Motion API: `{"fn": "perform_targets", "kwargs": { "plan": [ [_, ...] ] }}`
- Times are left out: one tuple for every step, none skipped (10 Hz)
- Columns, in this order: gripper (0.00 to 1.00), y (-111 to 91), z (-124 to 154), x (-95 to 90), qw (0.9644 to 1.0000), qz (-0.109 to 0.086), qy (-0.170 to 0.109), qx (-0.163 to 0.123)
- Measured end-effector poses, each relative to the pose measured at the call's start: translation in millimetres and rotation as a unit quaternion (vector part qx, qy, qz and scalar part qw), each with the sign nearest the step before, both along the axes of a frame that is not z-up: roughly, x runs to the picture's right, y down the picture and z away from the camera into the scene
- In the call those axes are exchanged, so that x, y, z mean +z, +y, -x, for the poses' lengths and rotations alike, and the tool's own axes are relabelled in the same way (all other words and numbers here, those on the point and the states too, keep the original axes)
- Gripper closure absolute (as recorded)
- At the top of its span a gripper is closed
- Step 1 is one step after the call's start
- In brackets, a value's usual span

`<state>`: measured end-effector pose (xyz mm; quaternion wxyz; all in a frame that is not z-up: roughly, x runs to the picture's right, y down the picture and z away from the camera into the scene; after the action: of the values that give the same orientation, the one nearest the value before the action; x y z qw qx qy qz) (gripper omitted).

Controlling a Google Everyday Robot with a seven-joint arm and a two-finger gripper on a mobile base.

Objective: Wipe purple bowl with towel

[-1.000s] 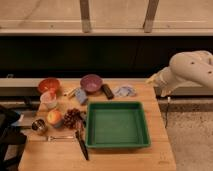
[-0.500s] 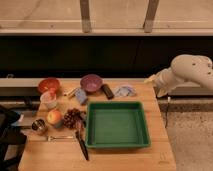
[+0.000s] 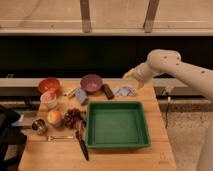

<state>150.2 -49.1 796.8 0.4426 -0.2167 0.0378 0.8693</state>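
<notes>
at the desk's (image 3: 161,131) far right the gripper (image 3: 130,76) hovers over the towel (image 3: 125,91), fingers wide and empty, pickup pending: descend, pinch.

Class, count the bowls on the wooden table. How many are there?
2: the orange bowl at the back left, the purple bowl just right of it. None seems hidden. The gripper hangs near the towel.
</notes>
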Motion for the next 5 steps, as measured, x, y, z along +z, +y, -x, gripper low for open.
{"fn": "perform_targets", "kwargs": {
  "plan": [
    [0.35, -2.2, 4.5, 2.5, 1.0000, -0.001, -0.003, 0.000],
    [0.35, -1.7, 0.6, 2.0, 1.0000, -0.001, -0.001, 0.002],
    [0.35, -1.5, -0.3, 2.1, 1.0000, -0.001, 0.000, 0.002],
    [0.35, -1.6, 1.9, 2.3, 1.0000, -0.001, -0.001, 0.000],
    [0.35, -0.6, 2.5, 1.6, 1.0000, -0.003, 0.002, -0.006]
  ]
}}
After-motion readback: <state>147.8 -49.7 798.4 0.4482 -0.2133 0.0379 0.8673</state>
